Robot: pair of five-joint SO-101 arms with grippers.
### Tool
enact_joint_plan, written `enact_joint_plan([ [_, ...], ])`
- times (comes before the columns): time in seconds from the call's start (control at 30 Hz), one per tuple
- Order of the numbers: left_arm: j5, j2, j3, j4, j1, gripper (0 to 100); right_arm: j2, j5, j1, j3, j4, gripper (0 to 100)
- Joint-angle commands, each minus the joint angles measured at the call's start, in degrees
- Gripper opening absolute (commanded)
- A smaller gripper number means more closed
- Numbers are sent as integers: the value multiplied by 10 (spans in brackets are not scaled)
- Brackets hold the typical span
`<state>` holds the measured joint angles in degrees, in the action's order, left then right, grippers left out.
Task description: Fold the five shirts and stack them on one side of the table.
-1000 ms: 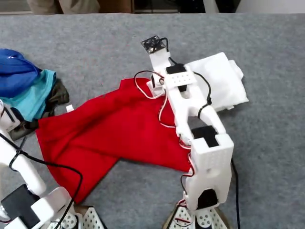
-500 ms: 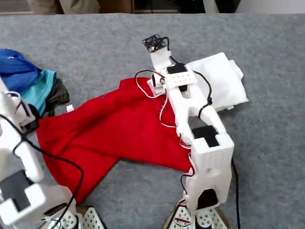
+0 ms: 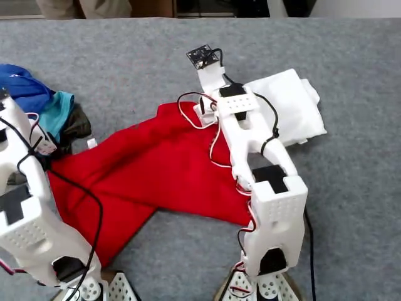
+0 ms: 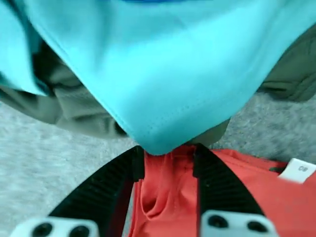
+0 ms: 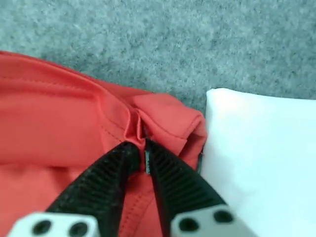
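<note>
A red shirt (image 3: 144, 169) lies spread out across the middle of the grey table. My right gripper (image 5: 145, 150) is shut on a pinched fold of the red shirt (image 5: 54, 123), right beside the folded white shirt (image 5: 261, 148). In the high view the right arm (image 3: 247, 135) stretches over the red cloth toward the white shirt (image 3: 291, 106). My left gripper (image 4: 165, 160) is open at the red shirt's left corner, with red cloth (image 4: 237, 182) between its fingers. The tip of a teal shirt (image 4: 163, 64) hangs just beyond it.
A loose pile sits at the left edge: a blue shirt (image 3: 25, 88), the teal shirt (image 3: 56, 110) and a dark olive one (image 3: 78, 122). A white tag (image 4: 298, 170) shows on the red shirt. Bare grey table (image 3: 351, 207) lies to the right and at the back.
The left arm has shifted a little to the right and lowered to the red shirt's left corner by the pile. The right arm and the red shirt have not moved.
</note>
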<state>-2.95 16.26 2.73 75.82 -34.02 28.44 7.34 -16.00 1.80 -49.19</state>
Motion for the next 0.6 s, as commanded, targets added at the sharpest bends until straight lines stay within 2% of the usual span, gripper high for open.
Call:
enact_joint_plan([
  [0.0,18,2,-36,29,7,157,-5,-2,5,10,8,2],
  [0.3,12,1,-117,120,16,160,-5,-2,5,10,8,2],
  [0.4,-25,1,-120,135,31,159,-5,-2,5,10,8,2],
  [0.57,-94,8,-100,111,43,160,-5,-2,5,10,8,2],
])
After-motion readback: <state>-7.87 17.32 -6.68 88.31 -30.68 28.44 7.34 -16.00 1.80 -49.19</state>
